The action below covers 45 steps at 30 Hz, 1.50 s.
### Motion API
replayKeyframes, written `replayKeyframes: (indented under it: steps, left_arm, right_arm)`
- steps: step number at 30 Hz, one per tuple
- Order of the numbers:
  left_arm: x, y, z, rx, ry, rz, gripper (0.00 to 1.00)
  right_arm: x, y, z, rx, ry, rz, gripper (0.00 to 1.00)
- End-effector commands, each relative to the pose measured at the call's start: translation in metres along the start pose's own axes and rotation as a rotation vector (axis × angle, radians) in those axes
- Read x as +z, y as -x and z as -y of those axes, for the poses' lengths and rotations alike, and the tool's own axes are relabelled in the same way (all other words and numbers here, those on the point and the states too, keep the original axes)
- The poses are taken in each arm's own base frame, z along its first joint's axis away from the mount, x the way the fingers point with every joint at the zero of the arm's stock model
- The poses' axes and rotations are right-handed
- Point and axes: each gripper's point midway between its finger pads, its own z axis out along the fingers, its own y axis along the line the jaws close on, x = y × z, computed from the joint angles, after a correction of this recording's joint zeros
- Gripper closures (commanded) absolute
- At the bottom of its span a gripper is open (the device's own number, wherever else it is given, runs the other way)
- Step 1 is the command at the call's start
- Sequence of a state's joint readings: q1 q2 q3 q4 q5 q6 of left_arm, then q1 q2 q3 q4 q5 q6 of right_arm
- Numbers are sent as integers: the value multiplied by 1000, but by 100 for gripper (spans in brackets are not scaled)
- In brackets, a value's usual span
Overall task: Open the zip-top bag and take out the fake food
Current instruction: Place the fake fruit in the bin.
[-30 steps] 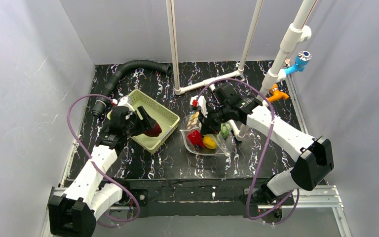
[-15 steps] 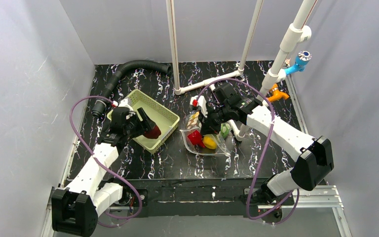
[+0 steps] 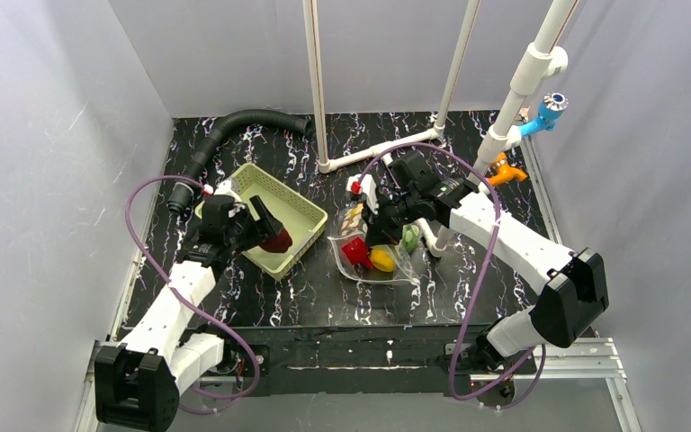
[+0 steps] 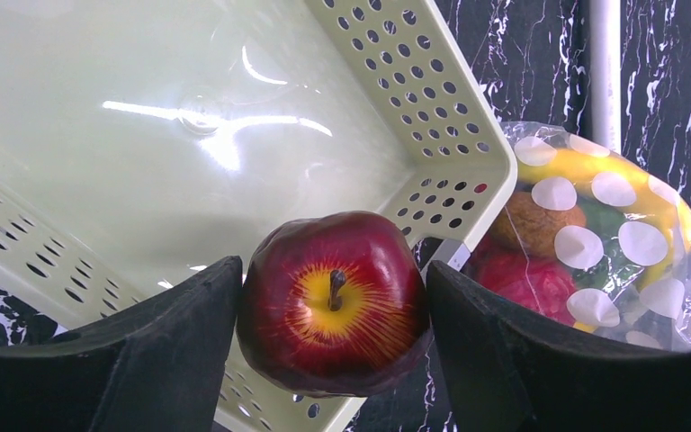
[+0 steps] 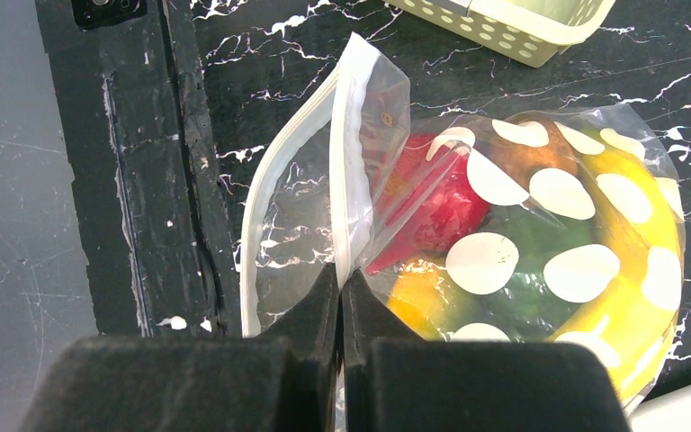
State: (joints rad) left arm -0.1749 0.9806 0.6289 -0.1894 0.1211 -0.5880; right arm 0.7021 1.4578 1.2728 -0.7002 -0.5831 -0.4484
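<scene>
The zip-top bag [image 3: 373, 256] lies right of the basket, clear with off-white dots [image 5: 504, 234]. Its mouth is parted. My right gripper [image 5: 341, 270] is shut on the upper lip of the mouth, and the lower lip rests on the table. Inside lies fake food: a bright red piece [image 5: 441, 211], a yellow banana [image 5: 648, 261], a green piece [image 5: 522, 288] and an orange one [image 5: 414, 292]. My left gripper [image 4: 333, 279] is opening around a dark red apple [image 4: 333, 301], stem toward the camera, above the near right rim of the basket [image 4: 234, 135].
The pale green slotted basket [image 3: 292, 205] holds nothing that I can see. A black hose [image 3: 234, 126] curves at the back left. White pipes [image 3: 319, 90] rise behind the bag, with an orange clamp [image 3: 507, 171] and a blue fitting [image 3: 549, 112] at the back right.
The left arm's lower links have shifted slightly right, while the apple hangs at the same spot over the basket rim. The right arm and the bag have not moved.
</scene>
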Motion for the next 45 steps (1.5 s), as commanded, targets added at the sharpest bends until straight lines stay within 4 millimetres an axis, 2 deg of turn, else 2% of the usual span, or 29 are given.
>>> replayKeyframes:
  steps: [1, 7, 10, 25, 34, 45]
  left_arm:
    - [-6, 1, -2, -4, 4, 10, 24]
    - [-10, 3, -1, 1, 2, 18, 7]
    - [-12, 4, -1, 1, 1, 24, 2]
    - [-38, 13, 21, 2, -92, 60, 2]
    - [-54, 9, 38, -53, -197, 80, 2]
    - [-70, -6, 58, -110, -327, 33, 2]
  right_arm:
    - [-3, 7, -4, -25, 13, 31, 99]
    - [-4, 7, -5, -28, 13, 35, 99]
    - [-4, 7, -5, -27, 14, 34, 99]
    - [-5, 9, -7, -33, 20, 40, 99]
    - [-6, 8, -8, -34, 20, 41, 99]
    - [-7, 9, -10, -36, 27, 44, 99]
